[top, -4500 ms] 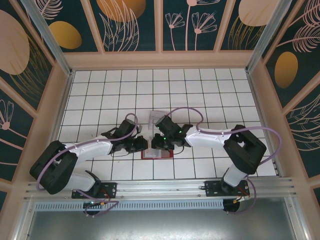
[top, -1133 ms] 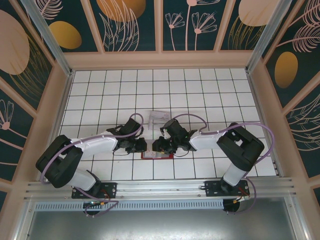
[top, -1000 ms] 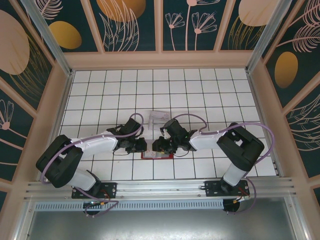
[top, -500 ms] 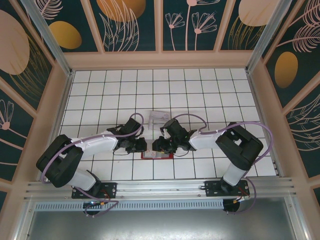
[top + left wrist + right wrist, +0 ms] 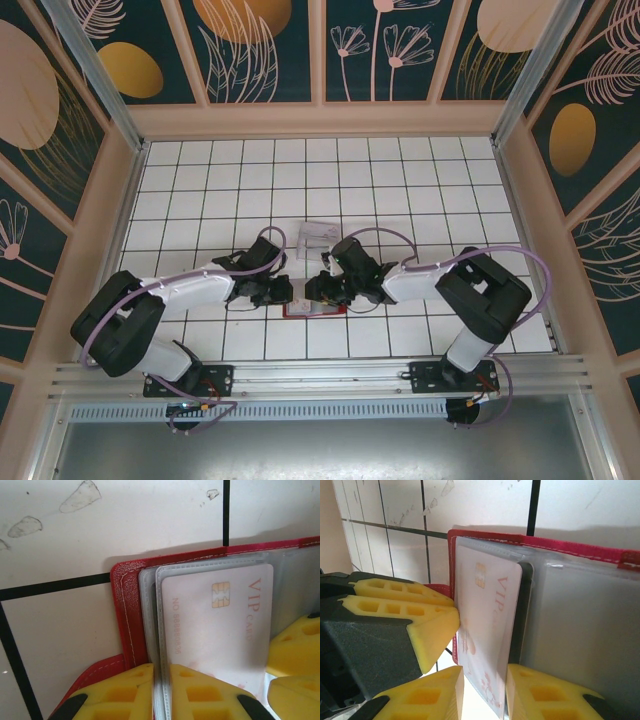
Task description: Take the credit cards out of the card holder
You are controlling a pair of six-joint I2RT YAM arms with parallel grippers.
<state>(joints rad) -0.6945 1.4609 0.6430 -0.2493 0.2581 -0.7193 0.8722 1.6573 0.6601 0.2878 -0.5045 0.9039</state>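
**Bright, even light; soft focus up close**

The overhead view is bright and evenly lit. The white tiled bench [image 5: 400, 170] looks matte, with faint soft shadows beneath the two white robot arms [image 5: 190, 285] (tile lines crisp throughout). In the wrist views the nearest things blur: the left arm's yellow foam fingers [image 5: 200, 695] and the right arm's fingers [image 5: 545, 695]. The whitish plastic card [image 5: 215, 625] reads sharply. The red folding wallet [image 5: 127, 615] casts a grey shadow band on the tiles.
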